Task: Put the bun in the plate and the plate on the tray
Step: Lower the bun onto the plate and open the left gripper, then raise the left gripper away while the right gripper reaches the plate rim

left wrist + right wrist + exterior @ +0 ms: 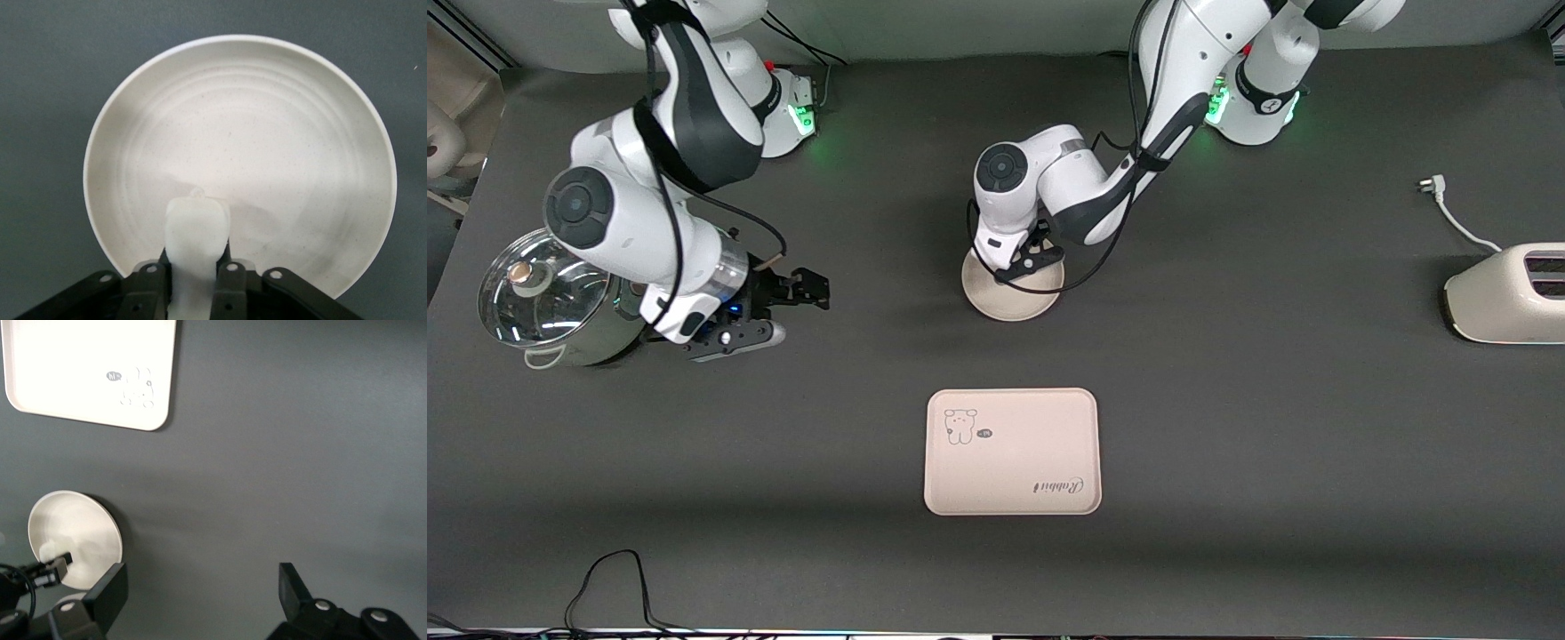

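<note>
I had my left gripper (1030, 263) low over the plate (1009, 302), fingers opening around the bun (195, 233), which hung just above the plate's inside near its rim; whether the bun touched the plate yet I could not tell. The plate sat on the table (1272, 427) about mid-worktop, closer to the arms' edge than the tray (1011, 451), which lay apart from it toward the front-camera edge, bare. So the step in hand was step one, bun into plate, nearly done. Next I judged I needed to finish letting go and lift straight up so the bun didn't drag out. My right gripper (805, 289) waited, fingers spread and holding nothing, above the table beside the lidded pot (543, 298) at the right arm's end. The toaster (1507, 293) sat at the left arm's end, not in play.
</note>
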Robot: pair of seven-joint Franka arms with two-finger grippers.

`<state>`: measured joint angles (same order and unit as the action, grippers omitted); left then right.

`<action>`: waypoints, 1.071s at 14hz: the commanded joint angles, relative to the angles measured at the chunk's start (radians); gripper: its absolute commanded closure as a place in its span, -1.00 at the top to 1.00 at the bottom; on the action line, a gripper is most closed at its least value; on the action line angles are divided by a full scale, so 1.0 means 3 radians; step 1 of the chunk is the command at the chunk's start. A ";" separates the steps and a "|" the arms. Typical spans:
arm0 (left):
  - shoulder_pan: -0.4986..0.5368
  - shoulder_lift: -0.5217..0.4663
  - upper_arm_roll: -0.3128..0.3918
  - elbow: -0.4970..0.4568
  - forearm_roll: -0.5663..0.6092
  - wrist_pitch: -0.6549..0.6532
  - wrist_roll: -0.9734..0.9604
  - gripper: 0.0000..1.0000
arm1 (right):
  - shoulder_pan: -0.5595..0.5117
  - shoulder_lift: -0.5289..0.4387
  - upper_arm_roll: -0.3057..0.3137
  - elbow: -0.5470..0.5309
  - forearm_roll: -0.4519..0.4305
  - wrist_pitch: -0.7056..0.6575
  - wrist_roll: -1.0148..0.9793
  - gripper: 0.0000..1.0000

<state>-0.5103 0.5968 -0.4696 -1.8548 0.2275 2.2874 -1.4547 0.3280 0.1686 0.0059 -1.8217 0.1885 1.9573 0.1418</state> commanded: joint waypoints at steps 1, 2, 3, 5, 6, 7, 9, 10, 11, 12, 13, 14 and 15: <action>-0.0033 -0.0016 0.0036 0.0072 0.0070 -0.0016 -0.0111 1.00 | 0.0118 0.0072 -0.0030 -0.0002 0.0077 0.0163 0.0146 1.00; -0.0007 -0.0026 0.0036 0.0092 0.0070 -0.0056 -0.0106 1.00 | 0.0139 0.0128 -0.0025 -0.0007 0.0077 0.0270 0.0146 1.00; 0.0013 -0.0071 0.0041 0.0103 0.0070 -0.0092 -0.0096 1.00 | 0.0174 0.0219 -0.0030 -0.0002 0.0077 0.0382 0.0146 1.00; 0.0115 -0.0214 0.0052 0.0113 0.0070 -0.0215 -0.0065 1.00 | 0.0282 0.0337 -0.0030 -0.0007 0.0077 0.0526 0.0202 1.00; 0.0217 -0.0331 0.0057 0.0138 0.0070 -0.0296 -0.0009 1.00 | 0.0297 0.0378 -0.0025 -0.0022 0.0077 0.0557 0.0293 1.00; 0.0385 -0.0434 0.0042 0.0189 0.0070 -0.0434 0.0163 1.00 | 0.0373 0.0379 -0.0025 -0.0088 0.0077 0.0638 0.0340 1.00; 0.0722 -0.0628 0.0052 0.0368 0.0050 -0.0980 0.0608 1.00 | 0.0471 0.0348 -0.0025 -0.0308 0.0077 0.0944 0.0483 1.00; 0.0972 -0.0655 0.0047 0.0531 0.0050 -0.1220 0.0914 1.00 | 0.0482 0.0348 -0.0015 -0.0425 0.0077 0.1098 0.0519 1.00; 0.1182 -0.0655 0.0047 0.0694 0.0050 -0.1425 0.1281 1.00 | 0.0497 0.0348 0.0067 -0.0563 0.0077 0.1267 0.0545 1.00; 0.1372 -0.0655 0.0057 0.0812 0.0044 -0.1594 0.1624 1.00 | 0.0497 0.0348 0.0159 -0.0691 0.0082 0.1471 0.0707 1.00; 0.1606 -0.0670 0.0052 0.0890 0.0044 -0.1697 0.1891 1.00 | 0.0502 0.0373 0.0276 -0.0809 0.0077 0.1670 0.0916 1.00; 0.1816 -0.0746 0.0047 0.0931 0.0044 -0.1724 0.2086 1.00 | 0.0507 0.0429 0.0414 -0.0926 0.0077 0.1900 0.1050 1.00; 0.1991 -0.0848 0.0047 0.0931 0.0029 -0.1724 0.2295 1.00 | 0.0522 0.0485 0.0501 -0.1019 0.0077 0.2130 0.1163 1.00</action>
<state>0.0036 0.3758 -0.4388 -1.5941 0.2395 1.8028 -0.8749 0.4705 0.3001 0.1077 -2.0604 0.1939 2.4741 0.4108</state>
